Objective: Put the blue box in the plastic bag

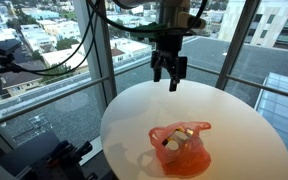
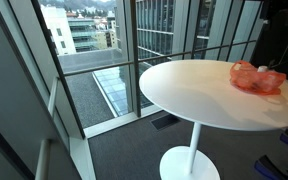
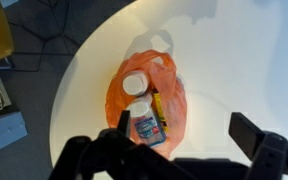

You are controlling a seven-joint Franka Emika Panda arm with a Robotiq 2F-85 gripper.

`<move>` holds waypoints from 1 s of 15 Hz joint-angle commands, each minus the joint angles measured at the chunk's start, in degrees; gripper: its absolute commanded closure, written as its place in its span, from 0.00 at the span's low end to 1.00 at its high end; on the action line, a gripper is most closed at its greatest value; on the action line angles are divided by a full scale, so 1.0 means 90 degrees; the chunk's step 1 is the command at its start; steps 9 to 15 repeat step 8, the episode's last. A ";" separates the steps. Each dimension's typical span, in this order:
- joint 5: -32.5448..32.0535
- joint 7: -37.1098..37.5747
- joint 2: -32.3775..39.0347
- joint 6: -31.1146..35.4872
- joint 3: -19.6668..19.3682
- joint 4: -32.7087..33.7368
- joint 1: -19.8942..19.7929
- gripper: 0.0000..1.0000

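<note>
Lying among the contents of the plastic bag (image 3: 172, 95), the blue box (image 3: 147, 128) shows in the wrist view at the end of the bag nearest the camera. It sits just beside a yellow item (image 3: 160, 108) and close to a white round lid (image 3: 134, 84). Whether the box is fully under the film or rests on the open lip cannot be told. The bag lies on the round white table (image 1: 244, 110), near its edge in both exterior views.

The gripper (image 1: 170, 80) hangs above the table, well apart from the bag, with its fingers spread and nothing between them.

On this evidence the placement is judged done or nearly done, and the step in hand is to check it and clear off. Recommended procedure:

- Keep the fingers spread and retreat freely, since even a sideways move is too high to catch the bag's loose handle (image 3: 160, 42).
- Treat the bag as light and easily dragged, because the film gives no resistance.
- If the box proves to rest on the lip, nudge it gently toward the white lid and do not regrasp it.
</note>
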 commanded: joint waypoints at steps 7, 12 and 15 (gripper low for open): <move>-0.0056 0.0001 -0.1014 -0.0119 0.0288 -0.0590 -0.0011 0.00; -0.0056 0.0001 -0.1085 -0.0118 0.0300 -0.0660 -0.0011 0.00; -0.0056 0.0001 -0.1085 -0.0118 0.0300 -0.0660 -0.0011 0.00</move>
